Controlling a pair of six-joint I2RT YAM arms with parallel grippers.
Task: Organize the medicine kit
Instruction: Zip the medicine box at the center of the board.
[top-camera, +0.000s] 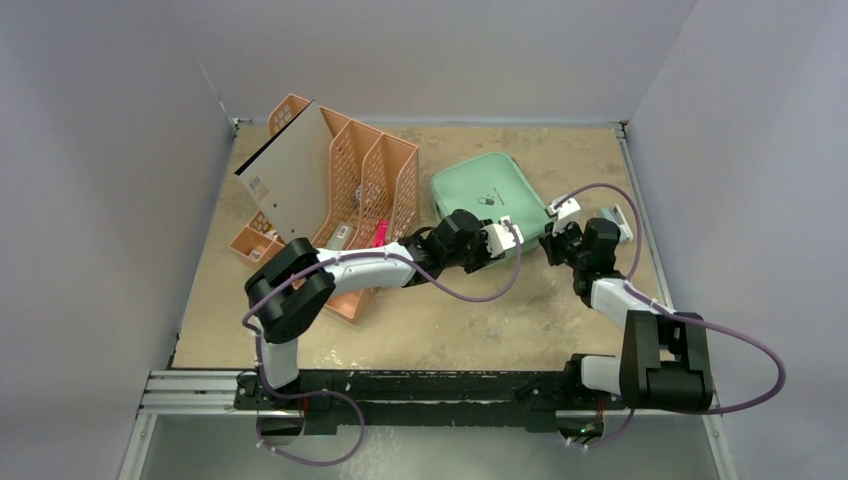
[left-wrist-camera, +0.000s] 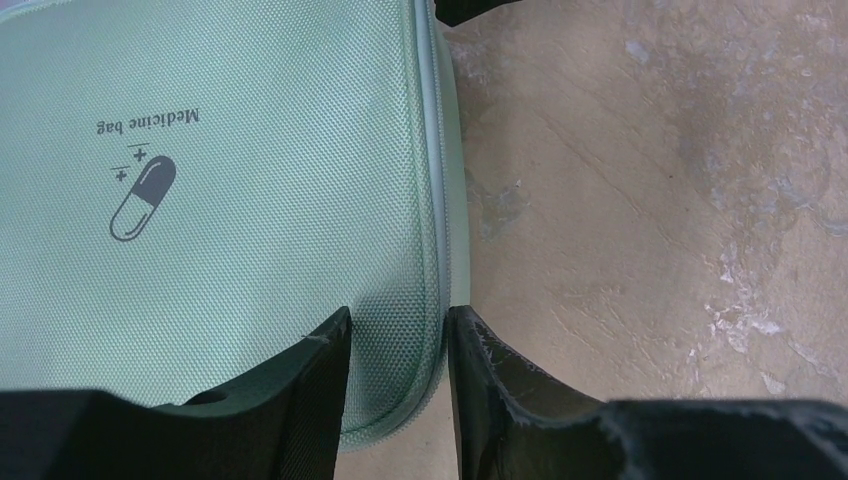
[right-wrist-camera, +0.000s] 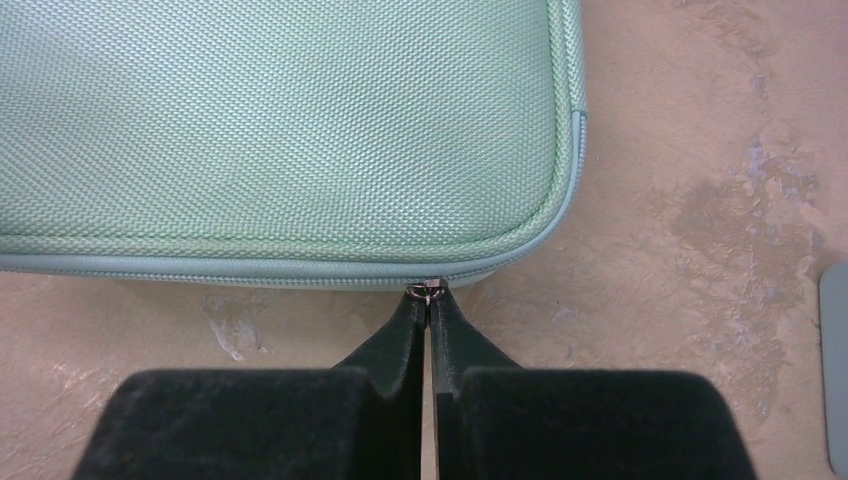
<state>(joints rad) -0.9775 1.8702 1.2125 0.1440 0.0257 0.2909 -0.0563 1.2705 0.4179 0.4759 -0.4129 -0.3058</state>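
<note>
Bare worktop (top-camera: 450, 320) lies open at 6 o'clock of the kit (top-camera: 485, 190), between the arms. The rack (top-camera: 345, 180) blocks its 9 o'clock. The left end effector (left-wrist-camera: 398, 320), clamped over the kit's edge, and the right end effector (right-wrist-camera: 428, 297), pinching the zip pull (right-wrist-camera: 428, 289), crowd the near side.

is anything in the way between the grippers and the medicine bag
Nothing visible. The left gripper has its fingers either side of the medicine bag at its edge. The right gripper is shut on the zipper pull at the bag's side, with only table around it.
</note>
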